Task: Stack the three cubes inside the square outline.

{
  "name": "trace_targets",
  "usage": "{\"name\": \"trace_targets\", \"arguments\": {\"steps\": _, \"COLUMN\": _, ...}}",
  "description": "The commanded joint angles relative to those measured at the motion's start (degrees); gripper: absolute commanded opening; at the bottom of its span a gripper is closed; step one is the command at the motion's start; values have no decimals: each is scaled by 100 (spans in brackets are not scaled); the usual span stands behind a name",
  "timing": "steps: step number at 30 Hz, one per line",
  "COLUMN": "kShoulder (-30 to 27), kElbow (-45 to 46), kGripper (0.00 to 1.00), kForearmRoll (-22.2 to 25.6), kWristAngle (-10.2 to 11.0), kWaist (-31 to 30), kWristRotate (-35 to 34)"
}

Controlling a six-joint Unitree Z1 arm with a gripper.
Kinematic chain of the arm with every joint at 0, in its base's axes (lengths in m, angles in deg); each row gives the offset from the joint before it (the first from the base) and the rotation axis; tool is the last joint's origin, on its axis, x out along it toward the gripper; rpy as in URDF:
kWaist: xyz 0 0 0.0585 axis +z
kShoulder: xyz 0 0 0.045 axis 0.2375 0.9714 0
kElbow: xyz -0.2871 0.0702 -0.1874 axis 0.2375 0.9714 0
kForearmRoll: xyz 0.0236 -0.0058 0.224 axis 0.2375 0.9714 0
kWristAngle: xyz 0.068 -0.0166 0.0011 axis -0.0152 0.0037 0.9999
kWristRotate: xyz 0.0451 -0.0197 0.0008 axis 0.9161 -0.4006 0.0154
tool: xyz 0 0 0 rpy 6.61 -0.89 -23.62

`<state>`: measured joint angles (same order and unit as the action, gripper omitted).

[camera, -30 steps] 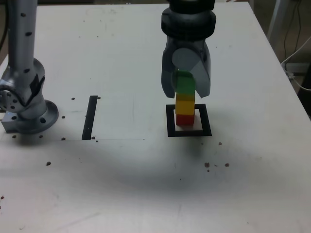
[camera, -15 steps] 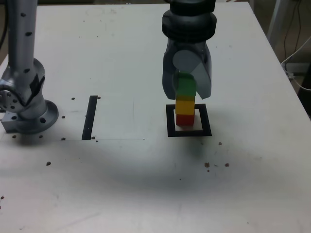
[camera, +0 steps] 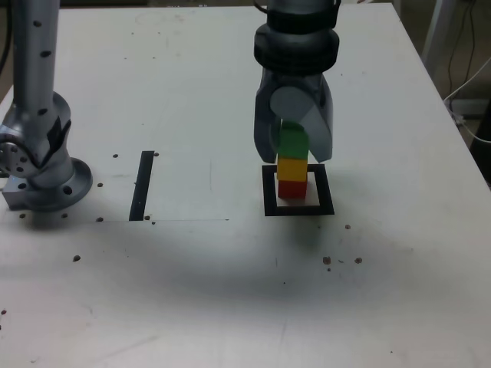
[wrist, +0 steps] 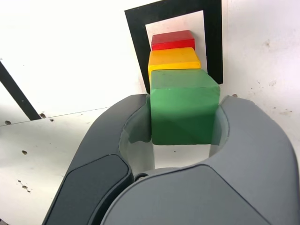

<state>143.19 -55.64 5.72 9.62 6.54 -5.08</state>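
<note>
On the white table, a little right of its centre in the exterior view, the gripper hangs over the square outline, its jaws pinching the green cube. That cube tops the stack inside the outline's white centre, sitting on the yellow cube, which rests on the red cube

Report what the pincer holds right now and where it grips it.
The pincer holds the green cube, clamped by its two opposite side faces, above the yellow cube and the red cube.
</note>
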Motion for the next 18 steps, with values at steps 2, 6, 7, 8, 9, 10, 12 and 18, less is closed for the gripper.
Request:
{"name": "trace_targets", "arguments": {"steps": 2, "kShoulder": 19, "kElbow": 18, "kGripper": 88, "kForearmRoll": -33, "kWristAngle": -10, "kWaist": 9, "kWristRotate": 21}}
{"name": "trace_targets", "arguments": {"steps": 6, "kShoulder": 14, "kElbow": 32, "kGripper": 89, "kForearmRoll": -34, "kWristAngle": -10, "kWaist": 10, "kWristRotate": 27}}
{"name": "trace_targets", "arguments": {"steps": 7, "kShoulder": 13, "kElbow": 36, "kGripper": 89, "kForearmRoll": -34, "kWristAngle": -10, "kWaist": 10, "kWristRotate": 29}}
{"name": "trace_targets", "arguments": {"steps": 8, "kShoulder": 10, "kElbow": 41, "kGripper": 89, "kForearmRoll": -34, "kWristAngle": -10, "kWaist": 10, "kWristRotate": 29}}
{"name": "trace_targets", "arguments": {"steps": 9, "kShoulder": 8, "kElbow": 46, "kGripper": 90, "kForearmRoll": -34, "kWristAngle": -9, "kWaist": 10, "kWristRotate": 29}}
{"name": "trace_targets", "arguments": {"steps": 10, "kShoulder": 6, "kElbow": 51, "kGripper": 90, "kForearmRoll": -34, "kWristAngle": -8, "kWaist": 11, "kWristRotate": 29}}
{"name": "trace_targets", "arguments": {"steps": 12, "kShoulder": -9, "kElbow": 65, "kGripper": 91, "kForearmRoll": -29, "kWristAngle": 3, "kWaist": 13, "kWristRotate": 29}}
{"name": "trace_targets", "arguments": {"steps": 18, "kShoulder": -182, "kElbow": 140, "kGripper": 99, "kForearmRoll": 99, "kWristAngle": 175, "kWaist": 29, "kWristRotate": -57}}
